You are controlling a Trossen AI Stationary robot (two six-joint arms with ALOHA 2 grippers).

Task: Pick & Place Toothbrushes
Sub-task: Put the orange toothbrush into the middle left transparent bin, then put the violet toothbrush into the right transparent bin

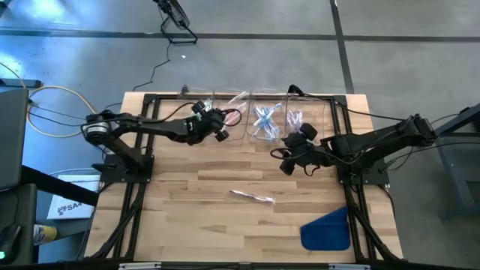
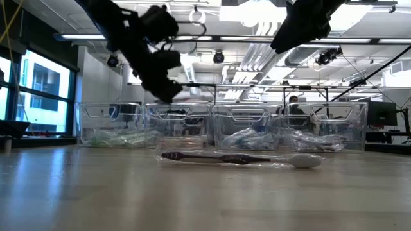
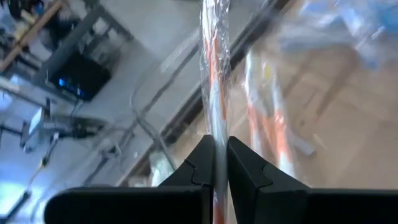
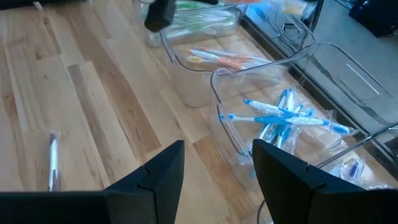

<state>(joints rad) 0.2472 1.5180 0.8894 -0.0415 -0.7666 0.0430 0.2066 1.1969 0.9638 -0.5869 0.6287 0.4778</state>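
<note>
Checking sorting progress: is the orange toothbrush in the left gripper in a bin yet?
Not yet. The left gripper is shut on the wrapped orange toothbrush, holding it above the clear bins.

Two dark arms; silver ring at left base; black angular fingers [image 4: 163,171].

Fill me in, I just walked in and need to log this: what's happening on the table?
The robot is sorting wrapped toothbrushes into clear bins along the table's far edge. The left gripper is shut on an orange toothbrush, holding it over the bins. The right gripper hangs open near the bin of blue toothbrushes. One wrapped toothbrush lies mid-table, not yet picked.
</note>
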